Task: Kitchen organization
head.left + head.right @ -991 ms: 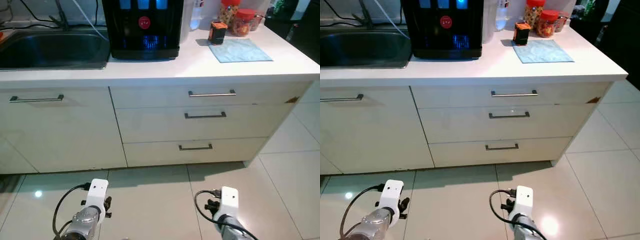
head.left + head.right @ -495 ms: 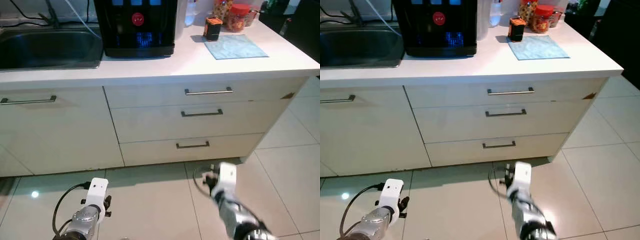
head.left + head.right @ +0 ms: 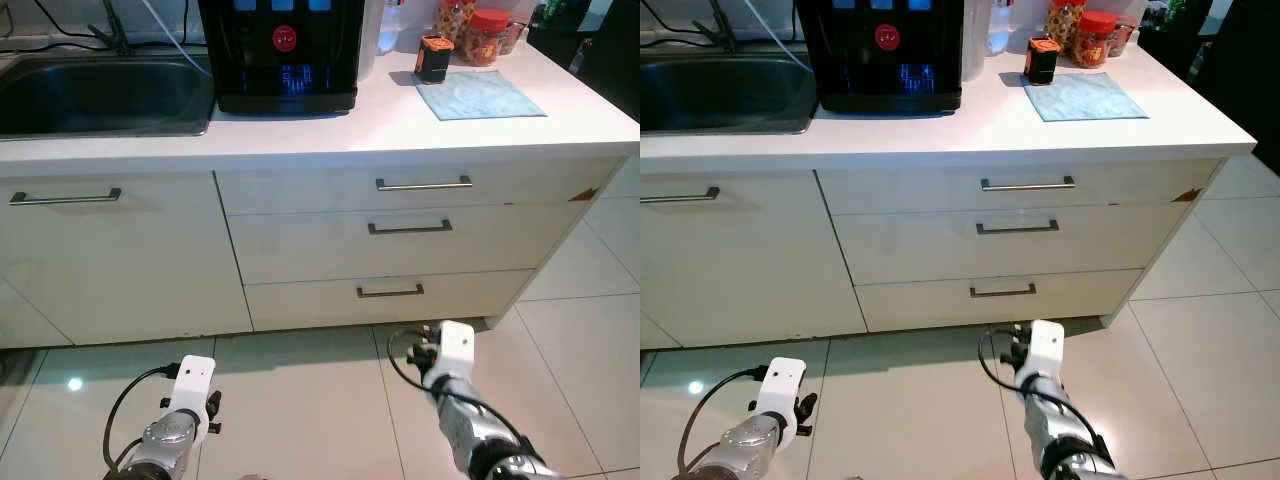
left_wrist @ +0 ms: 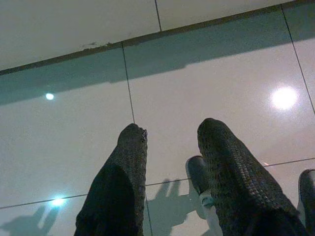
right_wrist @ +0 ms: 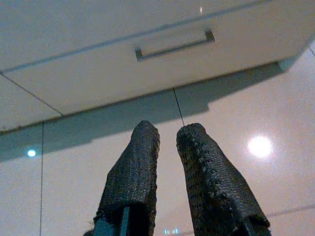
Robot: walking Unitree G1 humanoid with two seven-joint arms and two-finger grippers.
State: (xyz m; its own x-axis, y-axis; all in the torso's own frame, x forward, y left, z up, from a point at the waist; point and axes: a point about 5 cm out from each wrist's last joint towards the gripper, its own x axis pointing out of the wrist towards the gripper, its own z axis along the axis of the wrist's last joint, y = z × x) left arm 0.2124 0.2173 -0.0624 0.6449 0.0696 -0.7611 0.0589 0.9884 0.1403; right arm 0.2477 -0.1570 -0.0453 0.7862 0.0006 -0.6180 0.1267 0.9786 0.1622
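Drawers (image 3: 410, 228) face me under the white counter (image 3: 330, 130), so my right gripper (image 5: 167, 135) points toward the bottom drawer handle (image 5: 174, 44), fingers slightly parted, holding nothing. My left gripper (image 4: 170, 130) hangs idle over the floor tiles (image 4: 206, 78), parted and empty.

The kitchen in front of me is evenly bright and mostly sharp. Ceiling lights bounce off the glossy floor tiles (image 3: 300, 400) as small glare spots, one near my left arm. A soft shadow lies along the foot of the cabinets (image 3: 330, 300). The black water dispenser (image 3: 282, 50) glows blue. My wrist pictures are dimmer, my fingers (image 5: 135, 172) dark and slightly soft.
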